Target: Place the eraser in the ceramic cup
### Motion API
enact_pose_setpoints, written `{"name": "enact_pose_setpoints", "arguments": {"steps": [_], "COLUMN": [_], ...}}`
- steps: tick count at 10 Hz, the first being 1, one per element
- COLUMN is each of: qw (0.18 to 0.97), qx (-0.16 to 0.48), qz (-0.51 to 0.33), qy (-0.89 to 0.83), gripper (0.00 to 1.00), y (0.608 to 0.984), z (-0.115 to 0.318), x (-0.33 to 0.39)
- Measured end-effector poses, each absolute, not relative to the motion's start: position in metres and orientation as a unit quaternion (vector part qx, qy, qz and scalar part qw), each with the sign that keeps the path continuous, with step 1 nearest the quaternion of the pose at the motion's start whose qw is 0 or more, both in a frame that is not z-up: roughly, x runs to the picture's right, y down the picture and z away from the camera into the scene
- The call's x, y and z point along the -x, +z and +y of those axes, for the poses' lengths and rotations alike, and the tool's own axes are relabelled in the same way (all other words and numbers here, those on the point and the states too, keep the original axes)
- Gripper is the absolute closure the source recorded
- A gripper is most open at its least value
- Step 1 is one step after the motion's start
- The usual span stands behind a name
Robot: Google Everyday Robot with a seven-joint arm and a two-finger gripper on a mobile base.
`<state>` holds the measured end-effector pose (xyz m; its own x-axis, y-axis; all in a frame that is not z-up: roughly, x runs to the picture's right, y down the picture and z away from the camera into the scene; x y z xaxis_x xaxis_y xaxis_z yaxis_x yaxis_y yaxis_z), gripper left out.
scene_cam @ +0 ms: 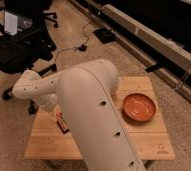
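Note:
My big white arm [94,115] covers the middle of the wooden table [149,142]. Its wrist bends down at the table's left side, and my gripper [58,116] sits low over the left part of the table, mostly hidden behind the arm. A small dark thing with a reddish edge [63,124] shows on the table right by the gripper; I cannot tell what it is or whether it is held. The white ceramic cup is hidden from view. The black eraser cannot be made out with certainty.
A wide orange bowl [138,107] stands on the right part of the table. Black office chairs [19,47] stand on the floor at the back left. A black box with cables [105,35] lies on the floor behind. A long dark rail [159,40] runs along the right.

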<state>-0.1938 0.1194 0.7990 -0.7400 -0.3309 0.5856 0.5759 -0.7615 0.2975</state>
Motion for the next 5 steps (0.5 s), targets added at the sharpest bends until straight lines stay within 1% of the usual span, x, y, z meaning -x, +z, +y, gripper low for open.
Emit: {"name": "enact_pose_setpoints", "arguments": {"steps": [3,5], "qw": [0.255,0.254], "qx": [0.255,0.249], "qz": [-0.252,-0.271], "qy": [-0.898,-0.895], "gripper": [0.32,0.32], "y": [0.802,0.819], "z": [0.122,0.139], "x": [0.194,0.198]}}
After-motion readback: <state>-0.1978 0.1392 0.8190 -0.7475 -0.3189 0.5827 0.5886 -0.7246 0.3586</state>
